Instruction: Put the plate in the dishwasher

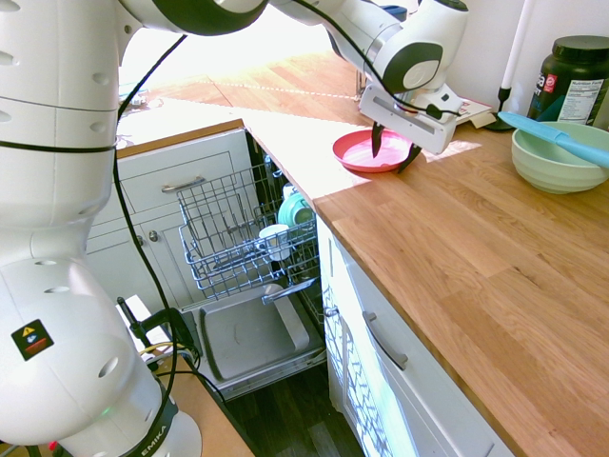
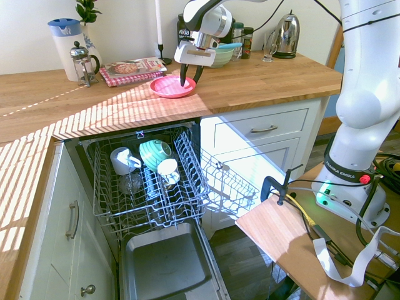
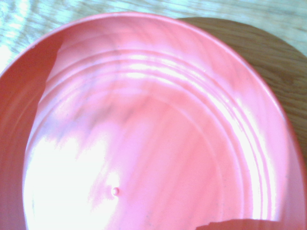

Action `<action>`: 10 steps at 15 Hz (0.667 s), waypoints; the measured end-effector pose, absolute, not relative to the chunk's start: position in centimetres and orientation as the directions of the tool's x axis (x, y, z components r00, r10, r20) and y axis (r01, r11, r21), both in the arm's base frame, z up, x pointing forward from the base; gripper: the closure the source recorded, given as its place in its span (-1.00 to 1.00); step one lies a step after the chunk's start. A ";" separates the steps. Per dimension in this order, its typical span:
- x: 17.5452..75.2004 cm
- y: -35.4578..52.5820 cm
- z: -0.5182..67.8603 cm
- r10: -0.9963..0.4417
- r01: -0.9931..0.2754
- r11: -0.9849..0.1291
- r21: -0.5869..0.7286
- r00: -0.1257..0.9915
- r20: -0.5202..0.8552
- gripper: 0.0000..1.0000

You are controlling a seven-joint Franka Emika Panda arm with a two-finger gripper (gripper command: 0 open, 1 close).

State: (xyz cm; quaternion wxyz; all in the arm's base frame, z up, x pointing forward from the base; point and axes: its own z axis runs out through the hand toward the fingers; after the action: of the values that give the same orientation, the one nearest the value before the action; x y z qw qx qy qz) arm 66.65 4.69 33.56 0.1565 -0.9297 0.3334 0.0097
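Wooden counter (image 1: 457, 248) | pincer (image 1: 394, 145) open astride plate (image 1: 357, 150) rim, gripping nothing | green bowl (image 1: 557, 162) near | dishwasher (image 2: 150, 187) rack out

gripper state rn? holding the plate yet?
Gripper: fingers apart, straddling the rim of the pink plate, one inside and one outside. Not clamped; plate lies flat on the counter, not lifted.

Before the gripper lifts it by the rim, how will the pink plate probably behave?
The plate looks like thin moulded plastic, so it is probably light and stiff, not fragile. Its glossy surface may be slippery between the fingers. Held at one edge by the gripper, it could tilt.
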 end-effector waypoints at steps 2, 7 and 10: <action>66.9 5.1 33.4 -0.619 -0.626 -0.725 -0.288 0.775 -0.127 1.00; 67.1 6.9 33.0 -0.627 -0.637 -0.715 -0.288 0.766 -0.141 1.00; 67.1 7.6 32.8 -0.632 -0.646 -0.706 -0.291 0.760 -0.152 1.00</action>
State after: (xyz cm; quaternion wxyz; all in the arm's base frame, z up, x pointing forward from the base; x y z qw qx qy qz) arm 67.09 7.59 32.83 0.1652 -0.9234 0.3460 0.0202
